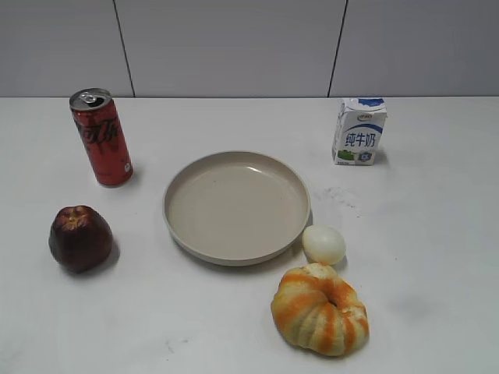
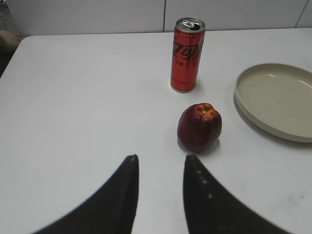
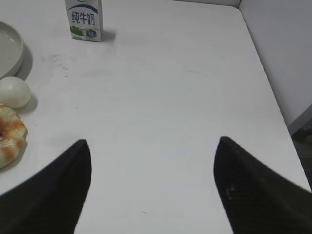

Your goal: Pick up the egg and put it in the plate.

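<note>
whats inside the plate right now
Nothing: the plate shows only its bare beige bottom. The egg lies outside it, by the rim. No part of the inside is covered.

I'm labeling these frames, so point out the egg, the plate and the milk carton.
egg (image 1: 323, 244), exterior view, middle of the shell.
plate (image 1: 176, 178), exterior view, left part of the raised rim.
milk carton (image 1: 359, 139), exterior view, printed front face.

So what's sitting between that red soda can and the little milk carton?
Only bare table on the straight line between the can and the milk carton; the plate lies just in front of it, as the exterior view shows.
</note>
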